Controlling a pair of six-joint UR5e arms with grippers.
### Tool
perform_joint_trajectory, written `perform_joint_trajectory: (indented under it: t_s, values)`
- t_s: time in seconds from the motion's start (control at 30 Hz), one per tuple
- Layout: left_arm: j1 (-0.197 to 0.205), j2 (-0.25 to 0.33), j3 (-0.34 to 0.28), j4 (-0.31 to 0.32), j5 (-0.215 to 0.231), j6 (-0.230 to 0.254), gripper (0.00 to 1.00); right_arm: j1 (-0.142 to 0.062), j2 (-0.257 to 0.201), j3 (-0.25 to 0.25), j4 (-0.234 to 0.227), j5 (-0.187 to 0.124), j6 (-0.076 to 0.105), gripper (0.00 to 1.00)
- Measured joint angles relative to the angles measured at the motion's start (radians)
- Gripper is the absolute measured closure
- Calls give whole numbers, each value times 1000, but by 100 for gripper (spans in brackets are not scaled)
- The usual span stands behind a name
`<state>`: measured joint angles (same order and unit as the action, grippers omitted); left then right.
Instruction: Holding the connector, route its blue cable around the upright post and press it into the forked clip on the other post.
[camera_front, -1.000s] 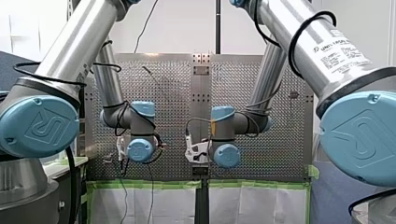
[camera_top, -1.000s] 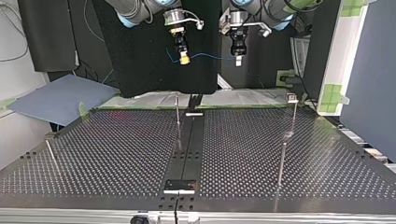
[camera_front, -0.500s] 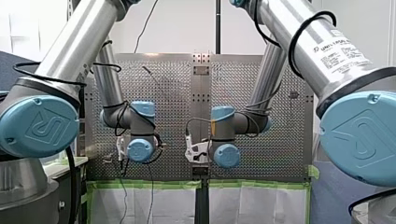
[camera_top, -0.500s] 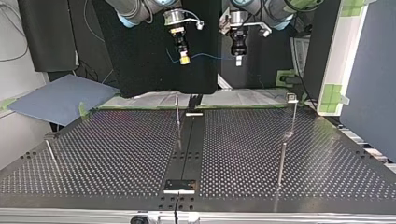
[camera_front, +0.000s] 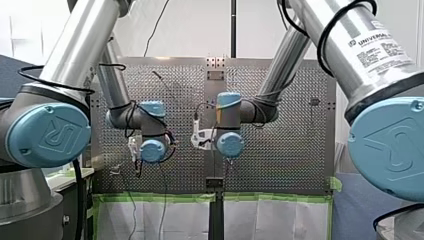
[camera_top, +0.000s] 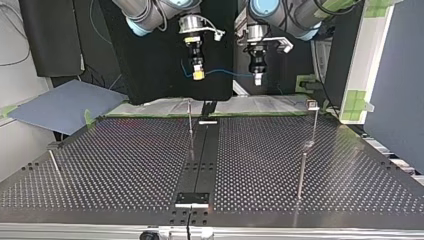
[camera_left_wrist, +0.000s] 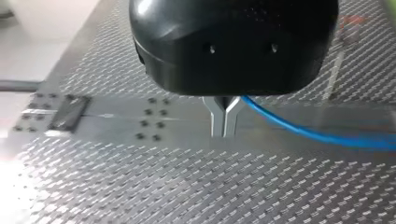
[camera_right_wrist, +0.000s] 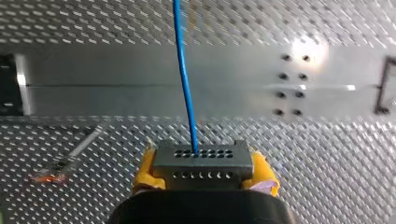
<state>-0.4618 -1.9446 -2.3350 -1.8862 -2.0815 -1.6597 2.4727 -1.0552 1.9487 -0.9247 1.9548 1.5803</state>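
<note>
My right gripper (camera_right_wrist: 201, 173) is shut on a grey connector (camera_right_wrist: 201, 158) between its yellow pads. The blue cable (camera_right_wrist: 184, 70) leaves the connector's face and runs straight ahead. My left gripper (camera_left_wrist: 224, 125) has its metal fingers shut on the blue cable (camera_left_wrist: 299, 131), which trails off to one side. In the top view both hang above the table's far edge, my right gripper (camera_top: 198, 75) at the left and my left gripper (camera_top: 257, 78) at the right, with the cable (camera_top: 225, 72) strung between them. Below stand a thin upright post (camera_top: 190, 117) and a post with a forked clip (camera_top: 313, 106).
A further thin post (camera_top: 301, 172) rises at the top view's right, and a leaning rod (camera_top: 55, 166) at its left. A dark centre strip (camera_top: 202, 155) runs across the perforated table (camera_top: 125, 165). A blue-grey sheet (camera_top: 65, 105) lies beyond the table's left corner.
Both grippers have come lower and a little rightward in the top view, carrying the cable with them. In the front view my right arm's wrist has shifted left and upward.
</note>
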Motion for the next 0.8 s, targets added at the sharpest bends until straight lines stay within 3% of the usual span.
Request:
perform_joint_trajectory:
  t_s: [0.2, 0.43, 0.53, 0.8]
  values:
    - [47, 35, 32, -54, 3, -33, 100, -20, -52, 20, 53, 53, 51, 100]
    - [79, 85, 37, -110, 44, -64, 100, -36, -110, 25, 110, 106, 56, 100]
    - [85, 111, 42, -136, 47, -65, 100, -44, -136, 21, 136, 101, 54, 100]
    - [99, 182, 59, -207, 48, -67, 100, -56, -207, -31, 207, 39, 37, 100]
